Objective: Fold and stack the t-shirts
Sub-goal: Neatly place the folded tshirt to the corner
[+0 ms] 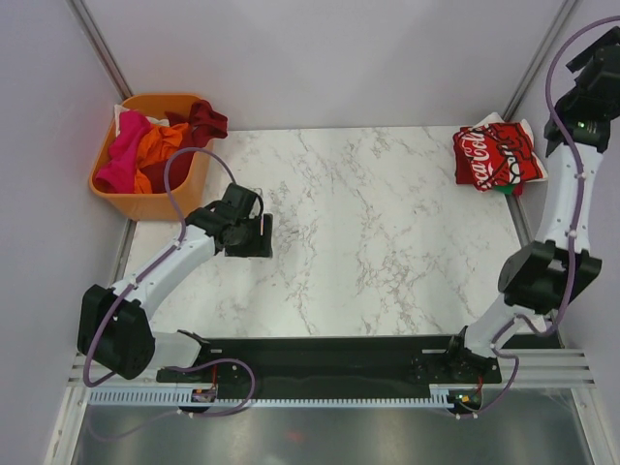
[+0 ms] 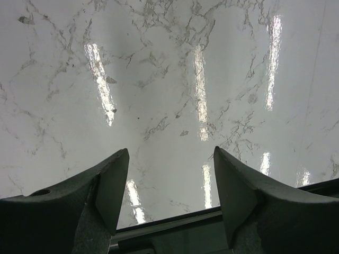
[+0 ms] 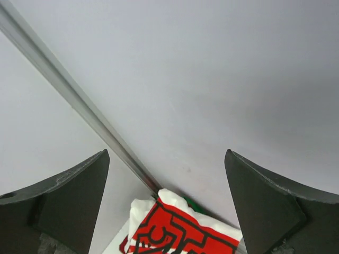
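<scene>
As seen from overhead, white marble table (image 1: 387,242) across most of the view, grey wall (image 1: 320,58) behind. Next in size, two arms bolted at the near edge: left arm (image 1: 165,266) bent out over the table's left part, right arm (image 1: 562,213) standing up along the right side toward the far right corner.

At the far left corner, orange basket (image 1: 145,203), heaped with crumpled cloth: pink tee (image 1: 121,155) at left, orange tee (image 1: 160,143) in the middle, dark red tee (image 1: 203,118) spilling over the far right rim. All loose and unfolded.

At the far right corner of the table, folded and stacked: Coca-Cola tee (image 1: 494,155) on top, red print with cream-white edges, and a sliver of green tee (image 1: 504,190) poking out beneath at the near side. Well apart from the basket heap.

Left gripper (image 2: 170,151) near the basket, pointing down at marble; fingers spread wide, nothing between them, only tabletop and light streaks in the gap.

Right gripper (image 3: 167,153) raised near the Coca-Cola tee, likewise spread wide and holding nothing; through the gap, wall, a slanting metal post (image 3: 79,106), and below it a corner of the printed tee with a touch of green at its edge.
</scene>
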Motion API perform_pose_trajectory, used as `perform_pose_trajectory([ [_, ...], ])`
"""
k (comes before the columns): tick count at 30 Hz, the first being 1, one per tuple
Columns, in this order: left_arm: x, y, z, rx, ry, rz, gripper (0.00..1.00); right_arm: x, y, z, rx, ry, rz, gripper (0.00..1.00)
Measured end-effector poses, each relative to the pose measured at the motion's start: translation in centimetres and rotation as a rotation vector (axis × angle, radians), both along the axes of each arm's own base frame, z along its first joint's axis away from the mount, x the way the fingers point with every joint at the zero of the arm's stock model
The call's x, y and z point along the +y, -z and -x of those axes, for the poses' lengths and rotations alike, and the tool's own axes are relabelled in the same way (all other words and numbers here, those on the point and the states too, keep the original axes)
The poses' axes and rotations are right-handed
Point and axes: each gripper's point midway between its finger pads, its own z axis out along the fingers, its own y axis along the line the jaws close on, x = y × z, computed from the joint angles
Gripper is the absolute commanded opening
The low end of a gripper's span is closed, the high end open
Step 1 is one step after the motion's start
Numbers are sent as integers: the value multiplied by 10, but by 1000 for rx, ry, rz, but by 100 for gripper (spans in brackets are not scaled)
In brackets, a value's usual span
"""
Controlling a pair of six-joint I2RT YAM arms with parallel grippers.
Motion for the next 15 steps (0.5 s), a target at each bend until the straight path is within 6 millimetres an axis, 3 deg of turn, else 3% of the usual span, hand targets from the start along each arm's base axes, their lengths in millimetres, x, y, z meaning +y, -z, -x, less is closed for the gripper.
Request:
perform_pose_trajectory([
  [2,-1,0,0,-1,3,-2,72,17,-28,35,-51,8,6,98],
  [4,1,-1,0,-6,0,-9,73,40,-30,67,-68,-12,-9,98],
  [7,1,-6,0,-25,-1,-7,73,81,1,100,-8,-100,-57,98],
  [12,-5,-25,5,-91,23,17,73,139,93,139,210,-277,-184,98],
  [15,-4,-45,8,-162,26,39,73,164,130,173,285,-337,-216,98],
])
